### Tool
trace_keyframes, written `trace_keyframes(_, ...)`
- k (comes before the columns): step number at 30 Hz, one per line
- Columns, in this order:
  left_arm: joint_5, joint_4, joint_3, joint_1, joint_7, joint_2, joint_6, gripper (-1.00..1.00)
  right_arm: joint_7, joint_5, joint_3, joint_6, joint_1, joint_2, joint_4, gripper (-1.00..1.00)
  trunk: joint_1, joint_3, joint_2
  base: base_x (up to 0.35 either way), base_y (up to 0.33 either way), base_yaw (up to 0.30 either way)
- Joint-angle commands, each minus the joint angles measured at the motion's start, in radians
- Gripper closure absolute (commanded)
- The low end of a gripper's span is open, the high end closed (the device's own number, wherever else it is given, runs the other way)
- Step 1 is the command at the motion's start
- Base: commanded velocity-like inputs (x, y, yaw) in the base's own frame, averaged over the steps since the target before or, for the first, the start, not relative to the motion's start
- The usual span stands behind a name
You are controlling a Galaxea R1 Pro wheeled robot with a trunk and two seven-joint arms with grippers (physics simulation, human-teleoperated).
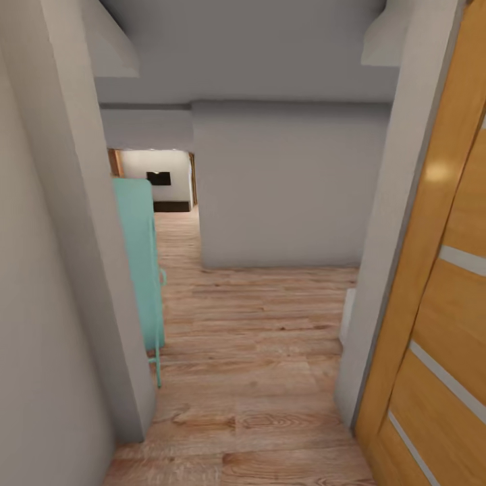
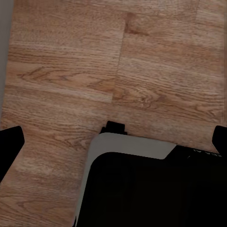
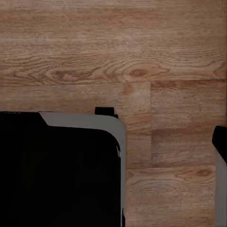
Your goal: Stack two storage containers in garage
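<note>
The two storage containers are out of view. I am looking through a doorway into a hallway with a light wood plank floor. In the left wrist view my left gripper is open over the planks, its dark fingertips at both sides of the picture with nothing between them. Below it is the robot's black and grey base. In the right wrist view my right gripper hangs over the same floor. One of its fingertips sits far out at the edge, so it looks open and empty.
Grey door jambs stand close on both sides. An open wooden door with pale stripes is at the right. A teal panel leans by the left wall. A grey wall blocks straight ahead, and the hallway continues at the far left.
</note>
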Motion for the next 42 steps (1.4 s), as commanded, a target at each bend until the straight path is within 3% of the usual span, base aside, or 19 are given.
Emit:
trace_keyframes(1, 0.005, 0.001, 0.000, -0.001, 0.001, 0.000, -0.003, -1.00, 0.003, -0.010, 0.008, -0.006, -0.001, 0.000, 0.003, -1.00, 0.001, -0.001, -0.001, 0.323, 0.000, 0.000)
trace_keyframes(42, 0.005, 0.001, 0.001, -0.001, 0.001, 0.001, -0.003, -1.00, 0.002, -0.011, 0.007, -0.006, -0.001, 0.000, 0.003, -1.00, 0.001, -0.001, -0.001, 0.319, -0.029, 0.000)
